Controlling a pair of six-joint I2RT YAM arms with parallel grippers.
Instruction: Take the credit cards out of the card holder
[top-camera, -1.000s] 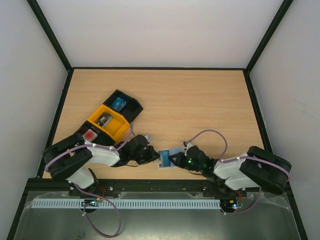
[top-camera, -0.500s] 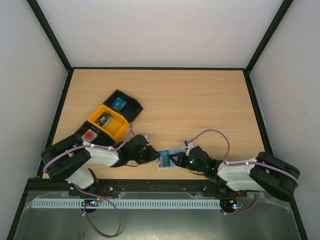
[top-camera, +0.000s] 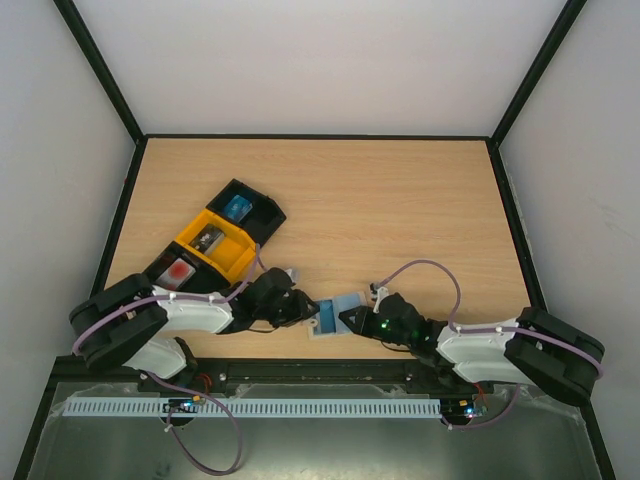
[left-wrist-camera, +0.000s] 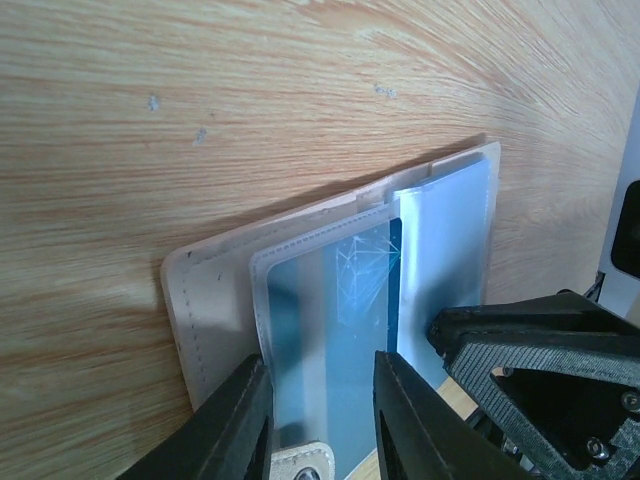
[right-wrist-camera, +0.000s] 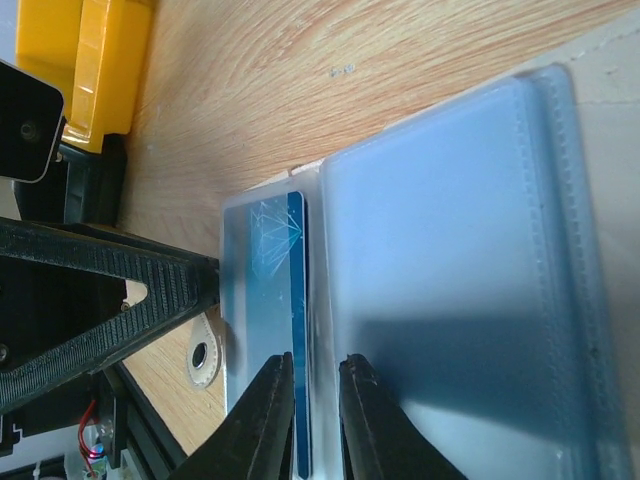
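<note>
Card holder (top-camera: 347, 303): lies open and flat on the surface (top-camera: 400, 200), near its front edge, between the tips of the two arms; shows a tan cover and clear sleeves in the wrist views.
Red card (top-camera: 178, 268): sits in a black compartment of the tray (top-camera: 232, 262), well apart from the holder; judged as already taken out.
Blue card (left-wrist-camera: 335, 330): sits inside a clear sleeve of the holder; judged as not yet removed.
Left gripper (left-wrist-camera: 320, 375): stands narrowly parted over the sleeve with the blue card; clamps nothing that shows.
Right gripper (right-wrist-camera: 318, 375): stands parted by a slit at the blue card's edge, just beside the neighbouring sleeve; shows no held card.
Progress: judged as partly done, with one card out and at least one left to extract.
Remaining: calls for drawing the blue card from its sleeve, then checking the other sleeves.
Second sleeve (right-wrist-camera: 450, 270): looks pale and frosted; cannot tell whether it holds a card.
Other tray contents: a blue item (top-camera: 237, 207) in the far black compartment, a grey item (top-camera: 210, 238) in the yellow one; too small to identify.
Hidden: near end of the holder cut off in both wrist views; contact between fingers and sleeve not discernible; holder partly covered in the top view by both gripper bodies.
</note>
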